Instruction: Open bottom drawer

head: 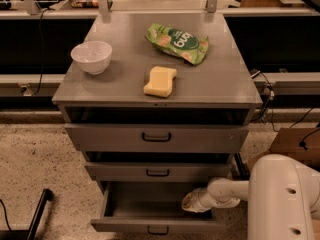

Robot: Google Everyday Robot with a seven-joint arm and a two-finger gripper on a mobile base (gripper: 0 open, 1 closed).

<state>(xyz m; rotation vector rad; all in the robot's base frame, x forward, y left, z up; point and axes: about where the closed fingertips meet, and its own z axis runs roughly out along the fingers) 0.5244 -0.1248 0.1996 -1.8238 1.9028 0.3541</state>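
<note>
The bottom drawer [155, 226] is the lowest of three grey metal drawers in the cabinet. It stands pulled out, with its inside showing and a small black loop handle [158, 230] on its low front. My gripper [190, 203] reaches in from the right on a white arm [280, 199]. Its tip is over the right inner part of the open drawer, behind the front panel.
The middle drawer [158, 172] and top drawer [156, 137] sit above. On the cabinet top [125, 69] are a white bowl [92, 57], a yellow sponge [160, 81] and a green snack bag [177, 43]. Cables and a cardboard box [295, 143] lie at right, a black bar [37, 219] at lower left.
</note>
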